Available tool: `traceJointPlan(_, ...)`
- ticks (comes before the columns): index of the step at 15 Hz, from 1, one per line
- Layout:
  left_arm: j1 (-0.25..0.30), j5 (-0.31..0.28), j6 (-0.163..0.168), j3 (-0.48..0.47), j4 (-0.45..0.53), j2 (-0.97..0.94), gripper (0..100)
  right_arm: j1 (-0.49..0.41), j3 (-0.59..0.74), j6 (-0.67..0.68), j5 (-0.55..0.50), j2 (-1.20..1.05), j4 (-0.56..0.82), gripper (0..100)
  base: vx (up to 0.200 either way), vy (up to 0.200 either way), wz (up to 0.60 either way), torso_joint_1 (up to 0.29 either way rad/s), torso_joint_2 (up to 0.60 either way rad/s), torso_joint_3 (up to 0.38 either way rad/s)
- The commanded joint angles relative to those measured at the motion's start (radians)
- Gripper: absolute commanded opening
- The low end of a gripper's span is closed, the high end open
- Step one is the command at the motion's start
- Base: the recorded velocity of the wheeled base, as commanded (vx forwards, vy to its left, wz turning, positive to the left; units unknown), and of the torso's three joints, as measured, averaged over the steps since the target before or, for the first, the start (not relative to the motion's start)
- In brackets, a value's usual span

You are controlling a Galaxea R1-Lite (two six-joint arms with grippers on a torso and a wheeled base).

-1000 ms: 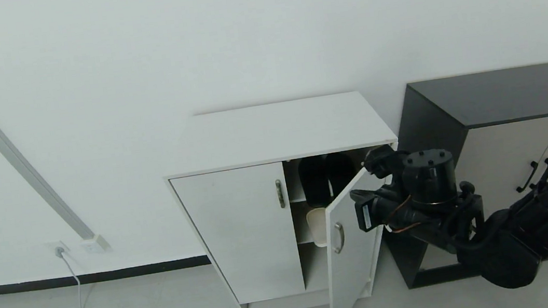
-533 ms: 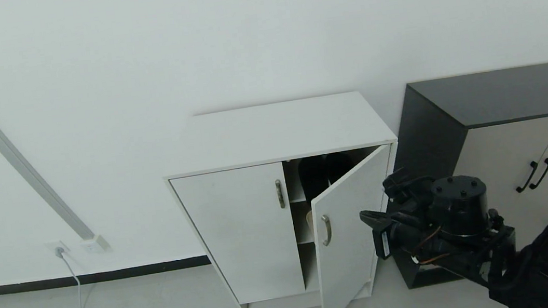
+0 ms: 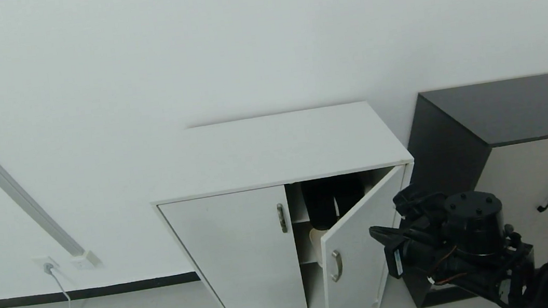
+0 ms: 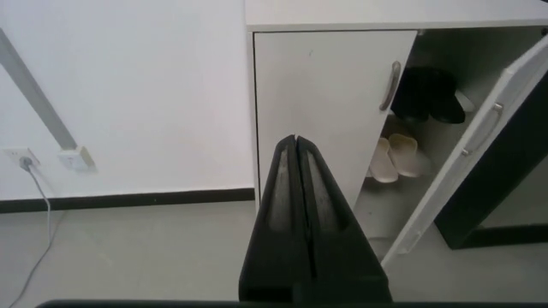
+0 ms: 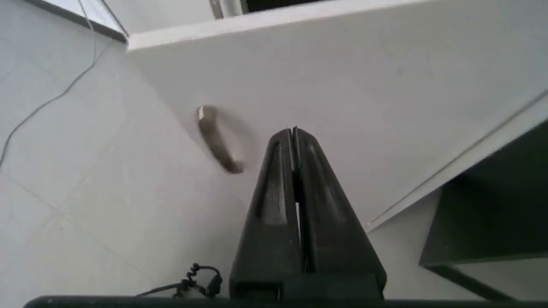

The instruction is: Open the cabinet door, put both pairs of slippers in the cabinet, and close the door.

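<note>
The white cabinet (image 3: 278, 148) has its left door shut and its right door (image 3: 359, 248) standing partly open. Black slippers (image 3: 331, 196) rest on the upper shelf and a beige pair (image 3: 318, 235) on the shelf below. My right gripper (image 3: 375, 233) is shut and empty, its tip close to the outer face of the right door (image 5: 385, 94), beside the handle (image 5: 218, 141). My left gripper (image 4: 296, 139) is shut on nothing, held well back from the cabinet and facing its left door (image 4: 325, 103). Past it I see the black slippers (image 4: 432, 92) and beige slippers (image 4: 394, 156).
A dark cabinet (image 3: 509, 109) with light doors stands directly right of the white one, close behind the open door. A wall socket with a cable (image 3: 47, 266) and a slanted conduit (image 3: 0, 180) are on the left wall. Bare floor lies before the cabinet.
The right door is still partly open. My right arm has dropped from the door's top edge to its outer face. The head camera has shifted, so everything sits lower in the picture.
</note>
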Motion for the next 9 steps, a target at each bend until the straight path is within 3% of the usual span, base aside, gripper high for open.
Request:
traceJointPlan(1, 0.000, 0.000, -0.001, 0.000, 0.000, 0.000, 0, 0.009, 0.010, 0.000, 0.000, 0.003, 0.000, 0, 0.000, 0.000, 0.00, 0.000, 0.00, 0.000)
traceJointPlan(9, 0.000, 0.003, -0.001, 0.000, 0.000, 0.000, 0, 0.007, -0.101, 0.003, 0.000, 0.121, -0.018, 0, 0.000, 0.000, 0.00, 0.000, 0.00, 0.000)
